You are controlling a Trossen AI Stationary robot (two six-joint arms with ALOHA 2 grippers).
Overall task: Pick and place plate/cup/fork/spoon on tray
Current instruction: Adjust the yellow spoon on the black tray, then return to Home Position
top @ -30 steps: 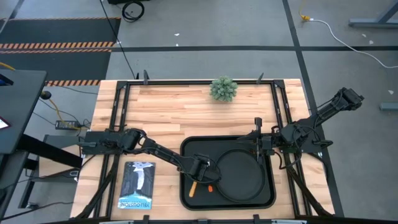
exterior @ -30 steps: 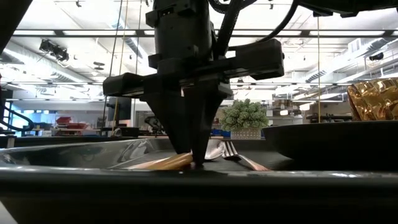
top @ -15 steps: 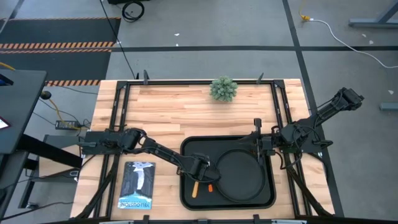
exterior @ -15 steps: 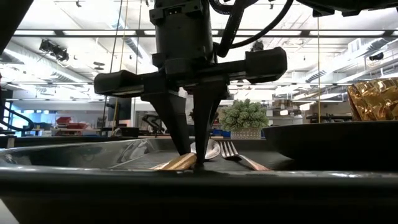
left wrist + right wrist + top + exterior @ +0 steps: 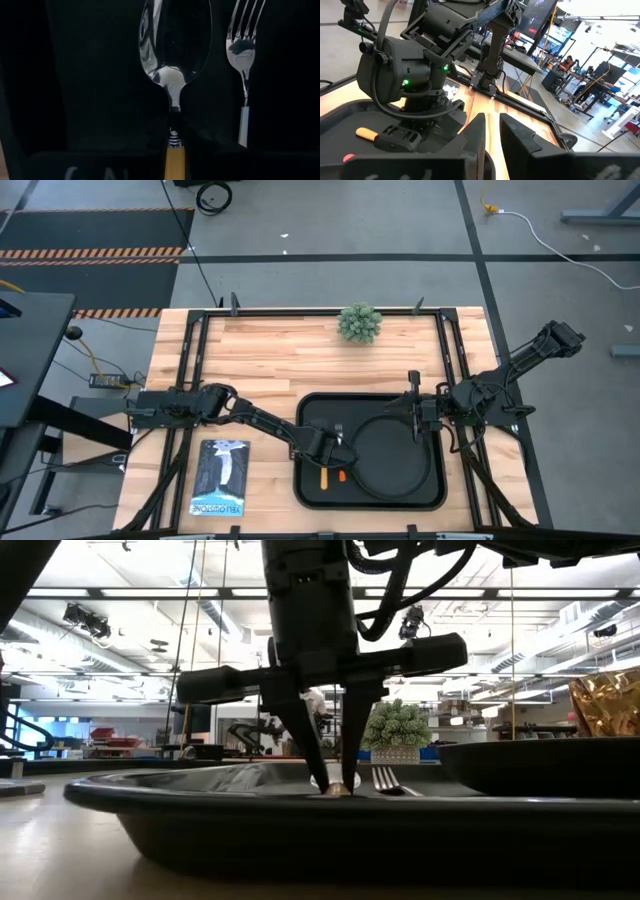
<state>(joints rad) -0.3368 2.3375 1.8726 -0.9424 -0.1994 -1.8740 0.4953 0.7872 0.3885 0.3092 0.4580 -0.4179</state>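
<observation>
Black tray (image 5: 432,498) seen from above, carrying the plate (image 5: 385,460) at its 3 o'clock half, with spoon (image 5: 322,476) and fork (image 5: 341,476) side by side at the 9 o'clock half, their bowl and tines toward 12 o'clock. Over the last second the tray has slid slightly toward 3 o'clock, and the left gripper (image 5: 334,790), still pinched on the spoon handle, stands with its fingers slightly parted, one on each side of the handle (image 5: 174,162), tips near the tray floor. The spoon thus appears still held, beside the fork (image 5: 244,55). The right gripper (image 5: 413,418) waits above the tray's 12 o'clock rim, its fingers slightly parted and empty. The cup (image 5: 607,705) shows only at table level, behind the plate (image 5: 540,765); whether it stands on the tray cannot be told.
</observation>
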